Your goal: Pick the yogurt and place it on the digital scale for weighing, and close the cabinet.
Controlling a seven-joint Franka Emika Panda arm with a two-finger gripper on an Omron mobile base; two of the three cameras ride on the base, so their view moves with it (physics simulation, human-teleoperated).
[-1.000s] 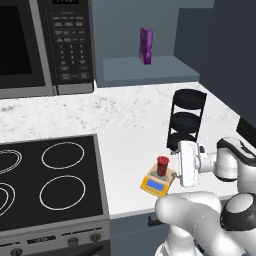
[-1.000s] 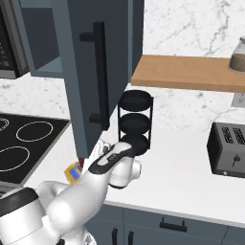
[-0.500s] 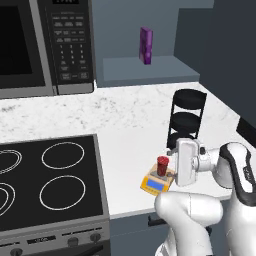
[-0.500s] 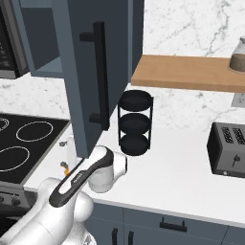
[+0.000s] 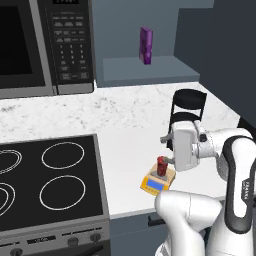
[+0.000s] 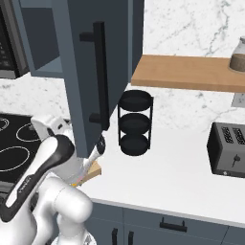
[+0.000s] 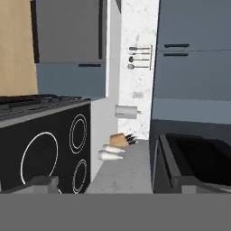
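Yogurt (image 5: 162, 166), a dark-red cylindrical cup, stands on the flat orange-yellow digital scale (image 5: 156, 182); hand's spread unclear.

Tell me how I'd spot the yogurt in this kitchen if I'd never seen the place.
Find the white marble counter right of the black stove. Near its front edge sits a small flat orange-yellow digital scale with a blue display, and the yogurt stands on it. It is a tiny dark-red cup, unlike the taller purple box in the open cabinet.

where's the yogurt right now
In the left base view, the yogurt stands on the digital scale near the counter's front edge, right of the stovetop and beside the robot's wrist.
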